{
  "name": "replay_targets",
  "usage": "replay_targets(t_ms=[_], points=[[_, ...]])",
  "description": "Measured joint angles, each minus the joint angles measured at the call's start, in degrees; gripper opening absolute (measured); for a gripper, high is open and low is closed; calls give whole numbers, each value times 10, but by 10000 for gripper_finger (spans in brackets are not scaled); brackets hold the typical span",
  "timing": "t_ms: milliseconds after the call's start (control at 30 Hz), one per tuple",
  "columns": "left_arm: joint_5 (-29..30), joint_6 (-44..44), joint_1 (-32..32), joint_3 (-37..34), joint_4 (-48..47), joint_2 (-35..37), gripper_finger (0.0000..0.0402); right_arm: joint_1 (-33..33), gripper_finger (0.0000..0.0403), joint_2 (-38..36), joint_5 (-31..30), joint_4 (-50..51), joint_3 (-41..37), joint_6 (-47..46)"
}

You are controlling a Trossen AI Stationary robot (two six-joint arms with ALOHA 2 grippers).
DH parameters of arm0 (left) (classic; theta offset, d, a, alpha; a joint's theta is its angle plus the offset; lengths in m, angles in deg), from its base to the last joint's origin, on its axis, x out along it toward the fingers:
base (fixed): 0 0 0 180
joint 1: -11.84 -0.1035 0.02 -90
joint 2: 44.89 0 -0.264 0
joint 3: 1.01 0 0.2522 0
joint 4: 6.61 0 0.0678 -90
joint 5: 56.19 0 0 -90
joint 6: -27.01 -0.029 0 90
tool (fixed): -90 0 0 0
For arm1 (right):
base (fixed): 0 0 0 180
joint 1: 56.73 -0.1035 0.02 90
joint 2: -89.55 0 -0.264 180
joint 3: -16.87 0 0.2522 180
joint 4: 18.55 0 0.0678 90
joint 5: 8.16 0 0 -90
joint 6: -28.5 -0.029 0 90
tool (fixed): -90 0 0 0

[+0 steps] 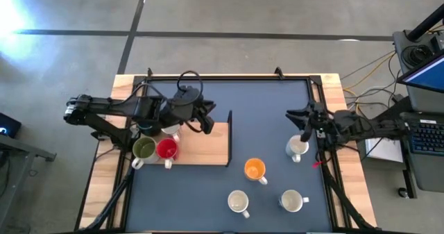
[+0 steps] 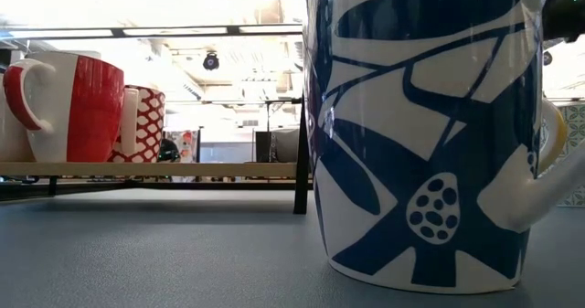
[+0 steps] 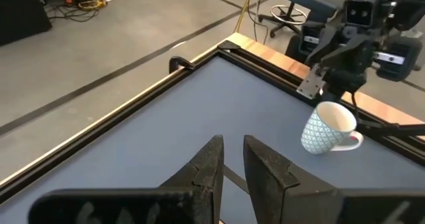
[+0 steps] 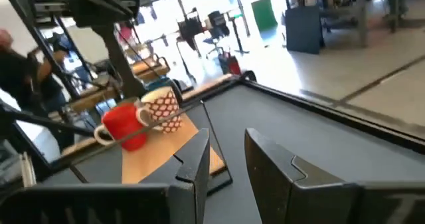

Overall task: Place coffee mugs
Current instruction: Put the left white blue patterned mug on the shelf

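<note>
Olive green mug (image 1: 143, 148), red mug (image 1: 166, 149) and two more mugs half hidden under my left arm stand on a wooden board (image 1: 208, 147). An orange mug (image 1: 254, 169) and two white mugs (image 1: 238, 202) (image 1: 291, 201) stand upright on the dark mat. My left gripper (image 1: 208, 119) (image 3: 232, 164) is open with a narrow gap and empty, above the board's far right part. My right gripper (image 1: 302, 126) (image 4: 229, 164) is open and empty, just beyond a white patterned mug (image 1: 297, 148) (image 3: 329, 127). In the low view a blue-and-white mug (image 2: 430, 134) fills the foreground.
A thin dark upright plate (image 1: 229, 137) stands at the board's right edge. A raised dark frame (image 1: 229, 78) rims the mat. Bare mat lies between the board and my right arm (image 1: 267, 116). Cables and equipment sit beyond the table's right edge (image 1: 416, 130).
</note>
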Motion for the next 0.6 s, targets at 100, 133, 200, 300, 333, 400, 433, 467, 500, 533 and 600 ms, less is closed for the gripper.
replay_targets(t_ms=[100,133,200,300,333,400,433,467,500,533,600], points=[[0,0,-3,0,0,0,41,21,82,-16,3,-8,-33,-4],[0,0,-4,0,0,0,41,27,82,-20,3,-17,-42,-5],[0,0,-4,0,0,0,41,38,82,-27,12,-34,-59,-5],[0,0,-4,0,0,0,41,55,81,-30,18,-42,-78,-13],[0,0,-4,0,0,0,41,61,80,-30,22,-44,-87,-17],[0,0,-4,0,0,0,41,73,78,-30,39,-63,-106,-30],[0,0,-4,0,0,0,41,79,77,-30,54,-75,-116,-34],[0,0,-4,0,0,-1,41,84,77,-30,71,-94,-129,-42],[0,0,-4,0,0,-1,41,88,77,-30,86,-116,-143,-49],[0,0,-4,0,0,-2,41,92,77,-29,96,-135,-153,-58],[-1,1,-4,0,0,-2,41,97,77,-28,100,-144,-153,-62]])
